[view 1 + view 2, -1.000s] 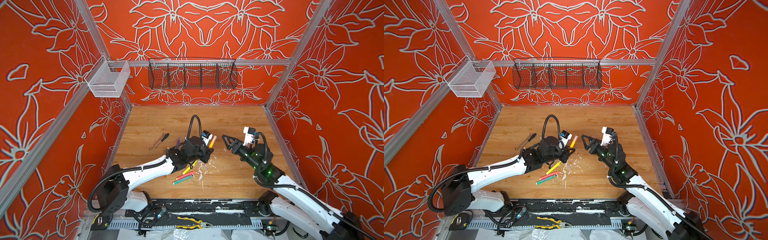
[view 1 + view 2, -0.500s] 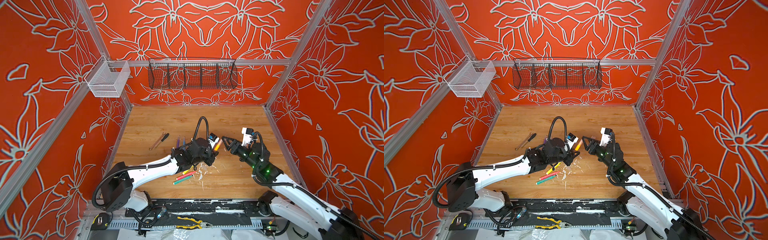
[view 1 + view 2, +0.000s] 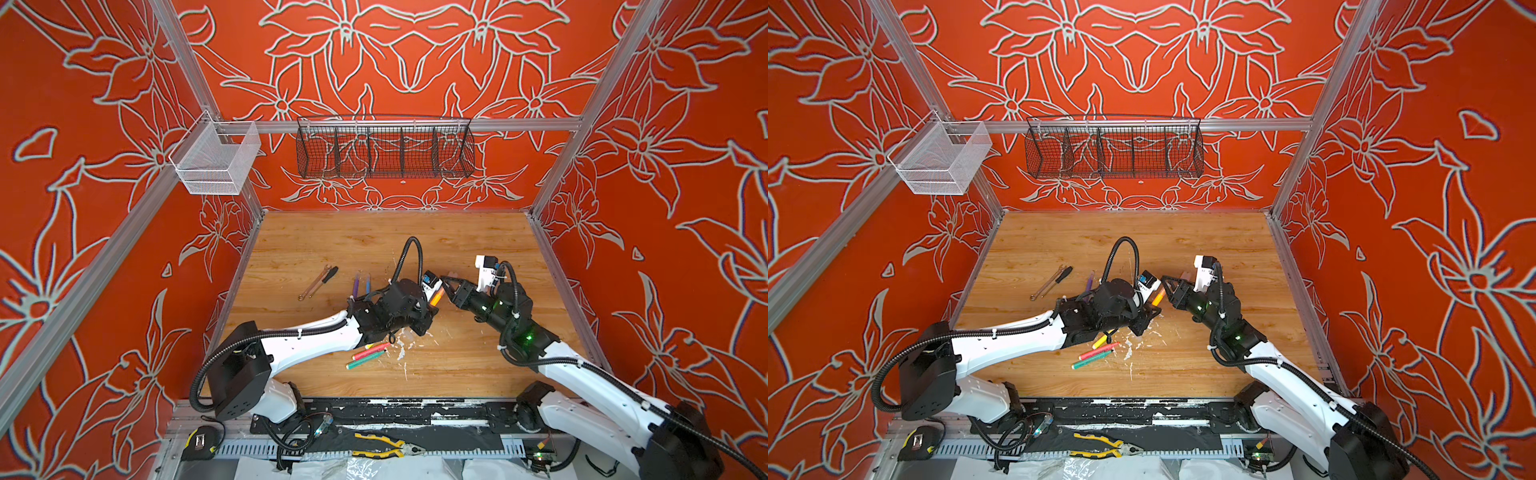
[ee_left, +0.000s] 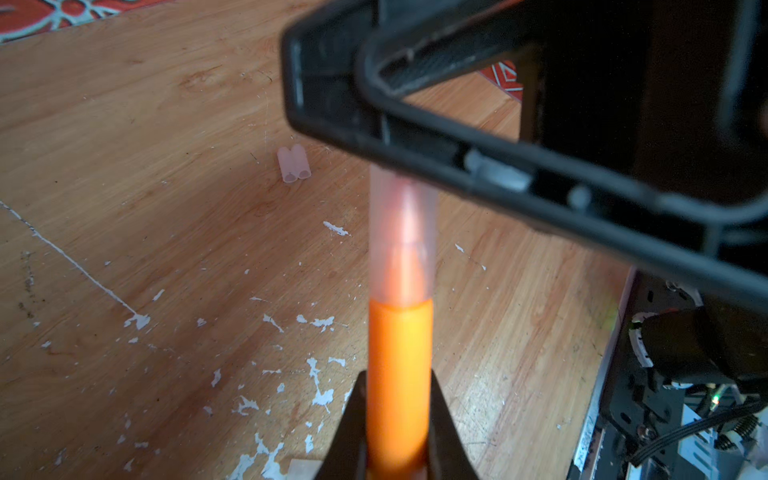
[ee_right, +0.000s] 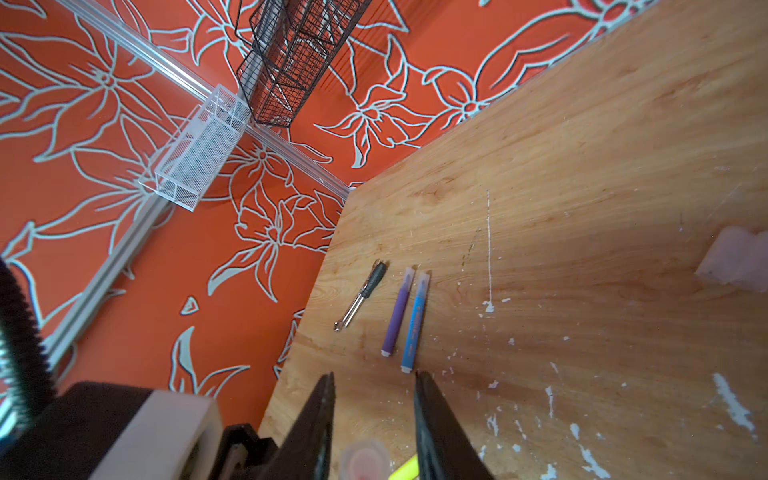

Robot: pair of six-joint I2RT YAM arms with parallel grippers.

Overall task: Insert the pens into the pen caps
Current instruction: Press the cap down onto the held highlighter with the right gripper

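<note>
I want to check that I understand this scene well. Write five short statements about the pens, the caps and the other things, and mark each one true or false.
1. The left gripper holds the orange pen. True.
2. The orange pen's tip is bare. False: a translucent cap covers it.
3. The purple pen and the blue pen lie side by side on the table. True.
4. The black wire basket holds pens. False: no pens show in it.
5. The pliers lie among the pens. False: they lie on the black strip in front of the table.
</note>
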